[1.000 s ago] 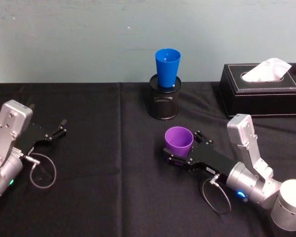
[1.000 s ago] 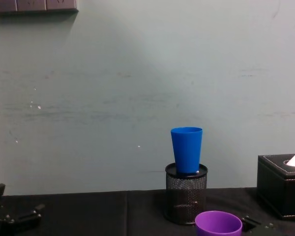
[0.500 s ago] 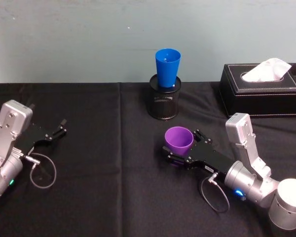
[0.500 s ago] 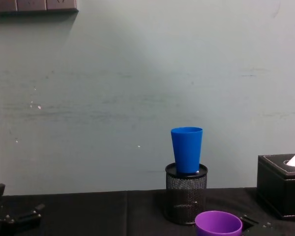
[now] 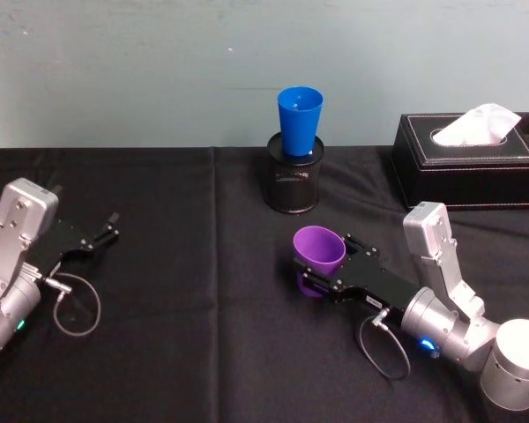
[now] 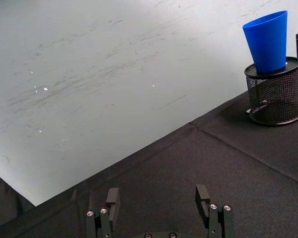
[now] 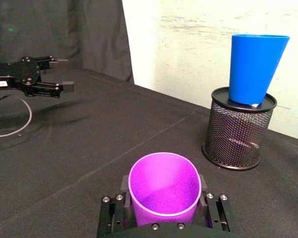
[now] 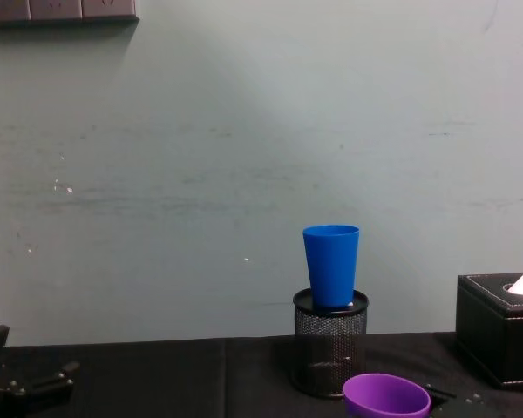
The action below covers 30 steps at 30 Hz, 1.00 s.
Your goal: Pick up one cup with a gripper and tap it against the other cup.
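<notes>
Head view: right pincer (image 5: 329, 262) sits low at the right-centre of the black surface (image 5: 185, 291), its flat fingers pressed on either side of the purple cup (image 5: 318, 249), pinching it around the middle of the wall. The cup's mouth faces up and its long axis is near vertical, maybe tipped a touch; I can't tell whether its base is off the cloth. The blue cup (image 5: 300, 119) is the target. It stands upright with its narrow base on the flat, closed top of the black mesh pen holder (image 5: 293, 185), at the back of the surface near the wall. Key relation: from the held cup, the blue cup lies straight ahead and a little to the robot's left, well apart and clearly higher, since the holder raises it. My judgement is that the tap needs a lift plus a forward reach, meeting wall to wall with both cups vertical. A hard knock could tip the blue cup off the holder, as it only stands on top. The right arm is far nearer to both cups. Left pincer (image 5: 106, 231) rests at the left edge of the surface, fingers spread, holding nothing and well away from both cups. A tissue box (image 5: 472, 163) sits at the back right, beside the forward path and not in it.
</notes>
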Available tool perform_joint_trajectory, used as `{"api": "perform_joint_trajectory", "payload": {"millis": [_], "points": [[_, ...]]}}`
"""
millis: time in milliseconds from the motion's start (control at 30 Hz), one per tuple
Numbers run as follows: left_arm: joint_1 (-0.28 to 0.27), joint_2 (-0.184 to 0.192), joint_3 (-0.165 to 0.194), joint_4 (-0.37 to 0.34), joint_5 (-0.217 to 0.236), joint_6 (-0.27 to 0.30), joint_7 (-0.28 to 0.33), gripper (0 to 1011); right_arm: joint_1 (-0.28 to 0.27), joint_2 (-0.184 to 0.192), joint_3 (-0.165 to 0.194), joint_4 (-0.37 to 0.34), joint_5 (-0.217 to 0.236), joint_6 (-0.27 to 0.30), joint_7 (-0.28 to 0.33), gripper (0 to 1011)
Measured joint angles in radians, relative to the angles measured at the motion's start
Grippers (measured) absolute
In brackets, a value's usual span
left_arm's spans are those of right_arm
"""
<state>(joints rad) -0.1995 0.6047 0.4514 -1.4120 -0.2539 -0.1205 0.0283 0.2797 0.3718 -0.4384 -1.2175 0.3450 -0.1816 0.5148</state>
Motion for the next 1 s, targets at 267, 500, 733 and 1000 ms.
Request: {"api": "perform_joint_trajectory", "payload": {"millis": [267,500,733,1000], "points": [[0.000,0.000,0.000,0.000,0.000,0.000,0.000,1000,-0.012,0.010,0.016,-0.052,-0.002,0.034,-0.008,720],[0.000,0.000,0.000,0.000,0.000,0.000,0.000,1000,-0.026,0.037,0.043,-0.177,0.011,0.140,-0.024,720],[0.000,0.000,0.000,0.000,0.000,0.000,0.000,1000,-0.024,0.061,0.066,-0.287,0.052,0.254,-0.041,720],[0.000,0.000,0.000,0.000,0.000,0.000,0.000,1000,0.001,0.082,0.071,-0.358,0.088,0.333,-0.055,720]]}}
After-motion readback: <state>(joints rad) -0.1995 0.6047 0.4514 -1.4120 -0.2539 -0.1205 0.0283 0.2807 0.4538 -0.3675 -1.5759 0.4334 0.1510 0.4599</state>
